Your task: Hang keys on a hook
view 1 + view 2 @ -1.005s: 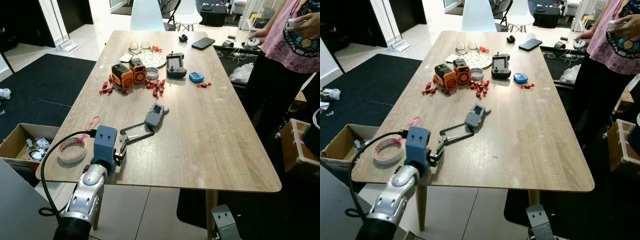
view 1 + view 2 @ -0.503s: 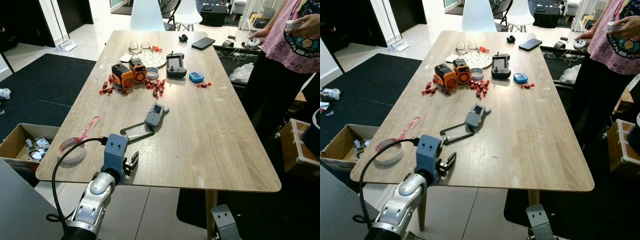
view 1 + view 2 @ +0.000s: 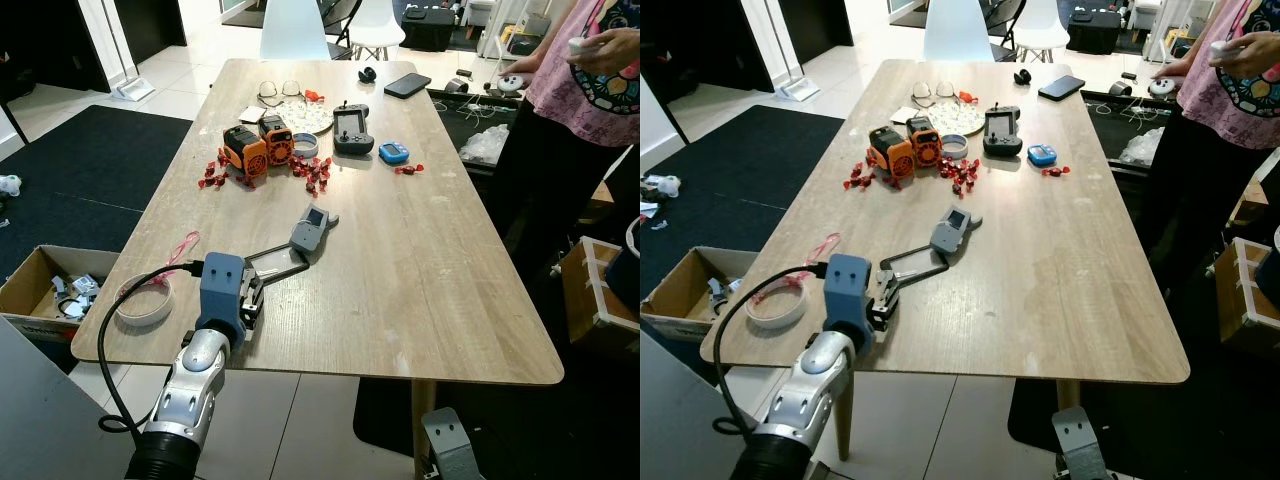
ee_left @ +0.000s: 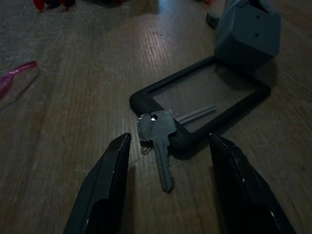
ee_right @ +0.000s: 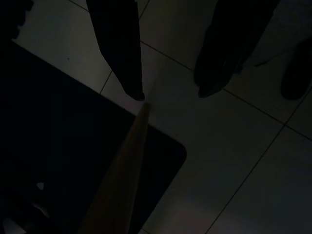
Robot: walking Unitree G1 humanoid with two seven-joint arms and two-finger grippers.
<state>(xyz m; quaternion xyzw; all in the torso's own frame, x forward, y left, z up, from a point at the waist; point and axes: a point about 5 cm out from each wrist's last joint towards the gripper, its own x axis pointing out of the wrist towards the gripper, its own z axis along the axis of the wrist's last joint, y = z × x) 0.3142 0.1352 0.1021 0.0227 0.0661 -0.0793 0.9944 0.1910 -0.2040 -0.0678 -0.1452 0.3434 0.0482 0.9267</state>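
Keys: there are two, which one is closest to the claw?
The key lying on the bare table, pointing at the open left claw. The other key lies inside the black frame.

A long wooden table (image 3: 430, 290) carries the clutter. Just ahead of the left gripper (image 4: 168, 187), between its spread fingers, lie 2 keys (image 4: 158, 134) touching a black frame (image 4: 204, 105), with a grey device (image 3: 310, 228) just beyond. Beside the gripper sits a tape roll (image 3: 143, 299). Far past it: 2 orange gadgets (image 3: 257, 147), red candies (image 3: 312, 175), a controller (image 3: 352, 129), a phone (image 3: 407, 85).
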